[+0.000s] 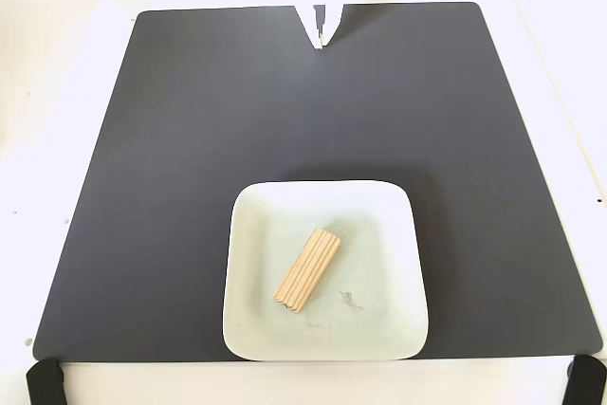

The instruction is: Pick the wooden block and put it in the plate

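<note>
From my fixed view I see the black mat (190,139) covering most of the white table (57,64). Near the mat's front edge sits the plate (379,320), and the wooden block (307,269) lies diagonally inside it, flat on the dish — nothing touching it. The gripper (321,37) is well apart, at the mat's far edge, fingers drawn together to a point, holding nothing.
</note>
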